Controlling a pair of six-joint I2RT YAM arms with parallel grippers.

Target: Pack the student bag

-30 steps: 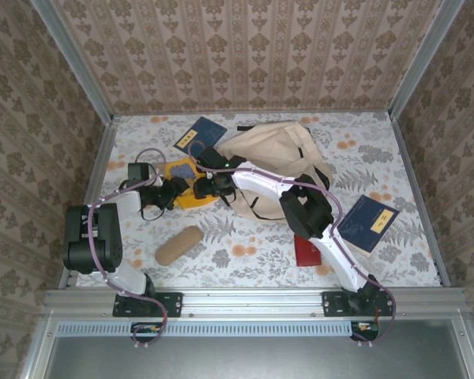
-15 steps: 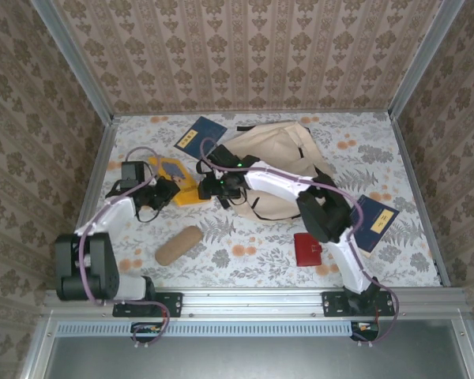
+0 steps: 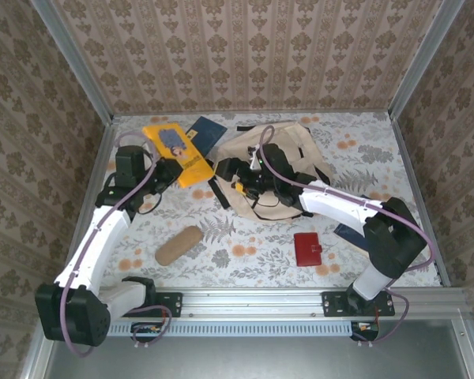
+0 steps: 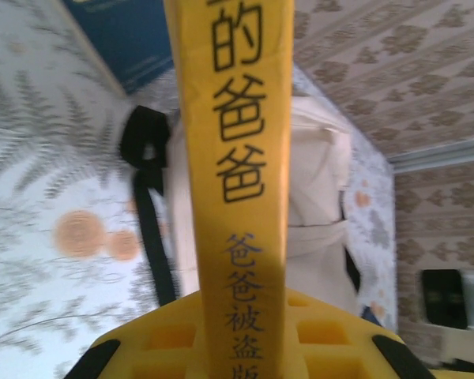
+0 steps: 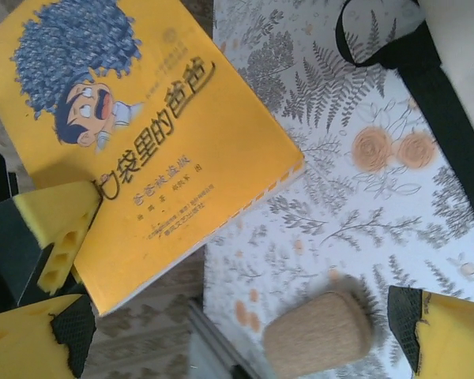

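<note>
The student bag point(image 3: 288, 158) is a large beige backpack lying at the back middle of the table, with its black strap point(image 5: 430, 87) trailing off its left side. My left gripper point(image 3: 164, 167) is shut on a yellow picture book point(image 3: 174, 146) and holds it in the air left of the bag. In the left wrist view the book's spine point(image 4: 237, 158) runs up between the yellow fingers point(image 4: 154, 347), with the bag point(image 4: 316, 189) beyond. My right gripper point(image 3: 225, 172) stands open at the bag's left edge, nothing between its fingers point(image 5: 450, 335).
A tan pencil pouch point(image 3: 178, 245) lies front left, a red wallet point(image 3: 308, 249) front right. One blue book point(image 3: 209, 129) lies at the back behind the yellow one. Another blue book point(image 3: 349, 234) is mostly hidden under my right arm.
My left arm has lifted the yellow book off the table, up and toward the back. My right gripper has drawn away from the book, to the right, toward the bag.
</note>
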